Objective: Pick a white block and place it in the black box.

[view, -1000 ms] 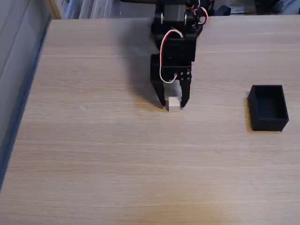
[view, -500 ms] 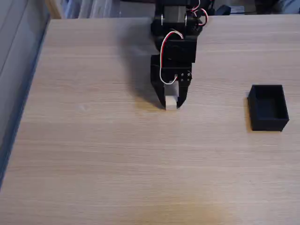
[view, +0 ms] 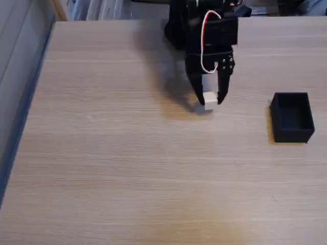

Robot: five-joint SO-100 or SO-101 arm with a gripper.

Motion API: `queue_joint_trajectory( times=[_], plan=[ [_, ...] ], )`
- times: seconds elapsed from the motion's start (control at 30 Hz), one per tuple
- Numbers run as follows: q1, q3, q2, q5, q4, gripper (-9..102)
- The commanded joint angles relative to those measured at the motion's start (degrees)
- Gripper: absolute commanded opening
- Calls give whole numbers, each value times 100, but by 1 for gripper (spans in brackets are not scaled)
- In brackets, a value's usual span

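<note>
Lifted, swung w/ white block point(view: 208, 98) toward black box point(view: 292, 117); tool point(view: 209, 100) pinching flat sides, off worktop point(view: 127, 168). Block prob light, rigid, smooth.

A light wood-grain table point(view: 127, 168) extends beneath the gripper point(view: 210, 100); a blue-grey panel point(view: 18, 56) borders its left edge.

The arm point(view: 204, 30) is matte black and blocky. A white-and-red cable point(view: 204, 43) loops down its front. Small pale screws dot the gripper point(view: 209, 99), which has two tapering black fingers point(view: 196, 92).
</note>
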Motion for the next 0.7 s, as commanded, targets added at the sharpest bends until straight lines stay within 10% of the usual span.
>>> queue_joint_trajectory(
  times=[0.0, 0.67],
  plan=[
    [-492, -352, 290, 193, 229, 0],
    [-2558, -2276, -1310, 756, 422, 0]
  ],
)
